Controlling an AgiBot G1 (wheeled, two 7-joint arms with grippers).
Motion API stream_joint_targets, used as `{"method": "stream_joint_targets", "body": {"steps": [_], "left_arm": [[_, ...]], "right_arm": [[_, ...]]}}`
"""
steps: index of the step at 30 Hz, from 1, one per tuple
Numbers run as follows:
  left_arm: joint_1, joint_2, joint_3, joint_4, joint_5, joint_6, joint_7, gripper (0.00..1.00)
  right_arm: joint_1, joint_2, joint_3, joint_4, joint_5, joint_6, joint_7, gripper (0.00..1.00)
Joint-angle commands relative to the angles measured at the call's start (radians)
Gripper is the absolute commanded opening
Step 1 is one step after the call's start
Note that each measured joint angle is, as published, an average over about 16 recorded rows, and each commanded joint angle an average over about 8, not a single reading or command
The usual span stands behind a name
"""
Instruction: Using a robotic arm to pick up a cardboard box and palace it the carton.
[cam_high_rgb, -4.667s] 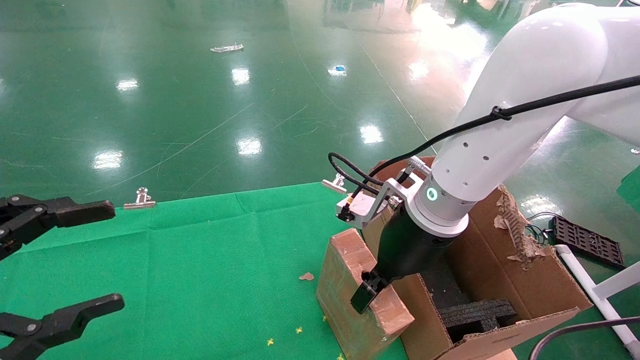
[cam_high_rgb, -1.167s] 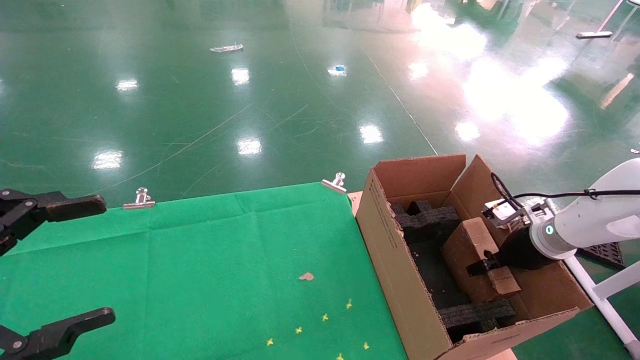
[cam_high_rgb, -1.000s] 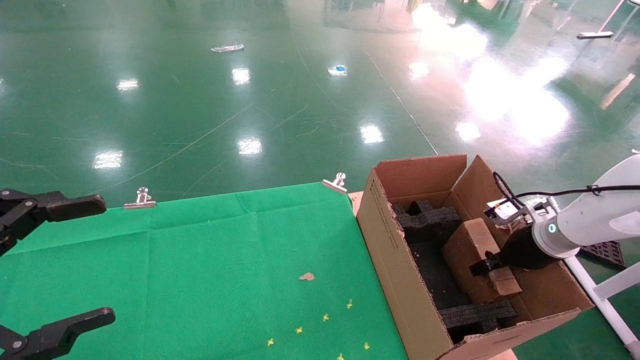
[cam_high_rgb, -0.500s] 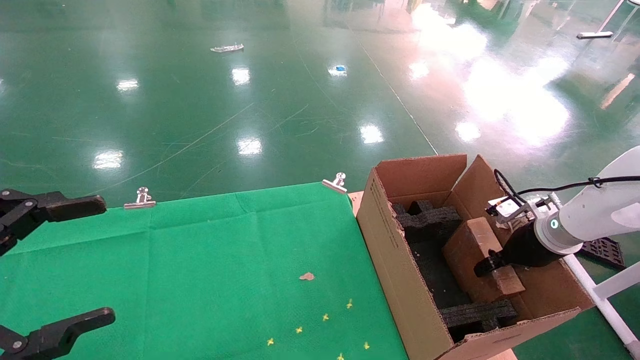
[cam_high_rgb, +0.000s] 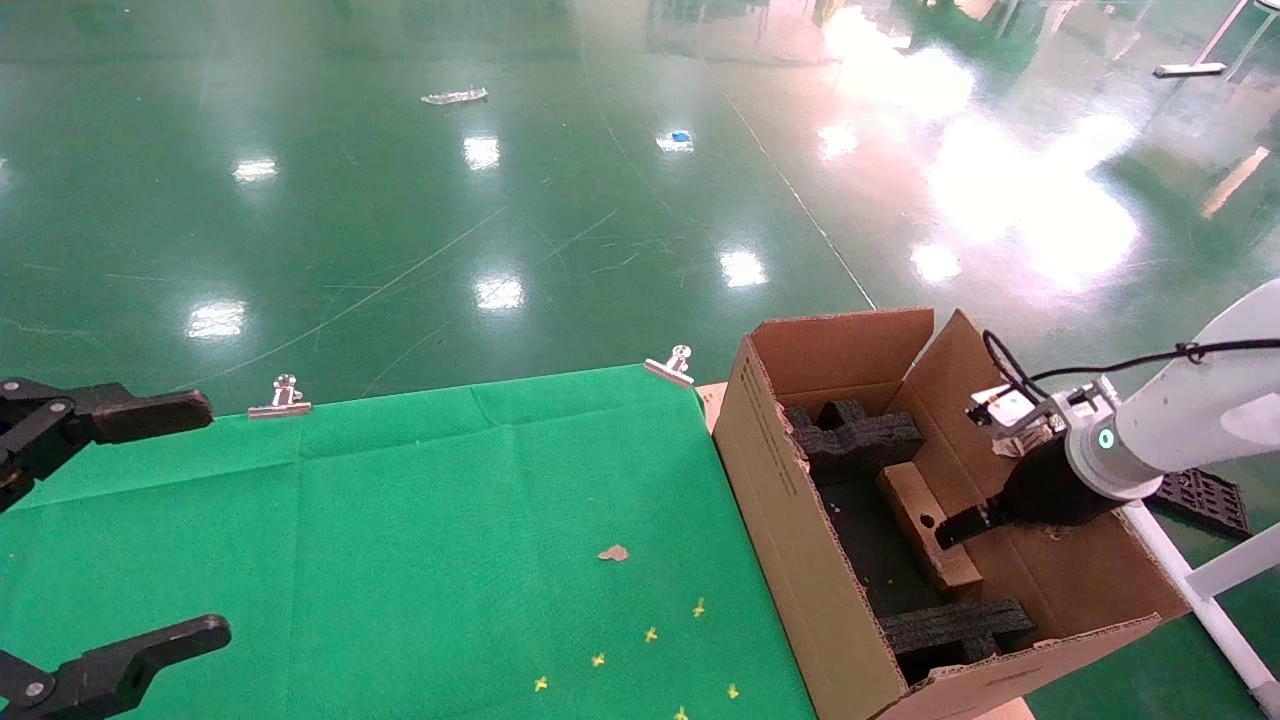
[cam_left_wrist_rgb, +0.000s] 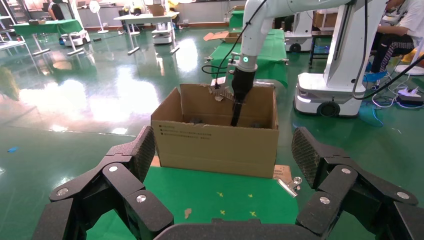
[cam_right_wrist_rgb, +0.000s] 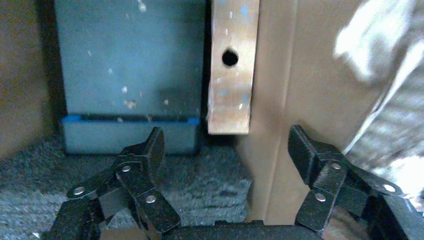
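- Inside the carton (cam_high_rgb: 1060, 580), the right gripper (cam_right_wrist_rgb: 225, 145) hangs with its fingers spread wide and nothing between them.
- Just beyond its fingertips lies the cardboard box (cam_high_rgb: 925, 522), apart from the gripper, long and narrow, its round hole facing up.
- The cardboard box rests on the dark floor of the carton, along the carton's right wall, between the far black foam piece (cam_high_rgb: 850, 435) and the near one (cam_high_rgb: 955, 625).
- The robotic arm (cam_high_rgb: 1190, 420) reaches in from the right over the carton's right flap, sloping down, its green ring lit and a black cable looping above the wrist.
- The carton stands just off the right edge of the green-covered counter (cam_high_rgb: 400, 540).
- The left gripper (cam_left_wrist_rgb: 220, 160) is parked over the counter's left side, wide open and empty.
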Motion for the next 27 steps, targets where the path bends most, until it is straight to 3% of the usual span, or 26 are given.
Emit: {"method": "stream_joint_targets", "body": {"steps": [1,9,17,22,27], "left_arm": [[0.0,0.0,0.0,0.0,0.0,0.0,0.0,1.0],[0.0,0.0,0.001,0.0,0.0,0.0,0.0,1.0],[0.0,0.0,0.001,0.0,-0.001,0.0,0.0,1.0],[0.0,0.0,0.001,0.0,-0.001,-0.001,0.001,1.0],[0.0,-0.001,0.001,0.001,-0.001,-0.001,0.001,1.0]], "right_arm": [[0.007,-0.001,0.002,0.0,0.0,-0.001,-0.006,1.0],[0.205,0.073,0.048,0.104,0.003,0.009,-0.077,1.0],[0.421,0.208,0.112,0.346,-0.006,0.041,-0.124,1.0],[0.477,0.291,0.143,0.511,0.002,0.081,-0.129,1.0],[0.471,0.328,0.197,0.603,0.024,0.096,-0.149,1.0]]}}
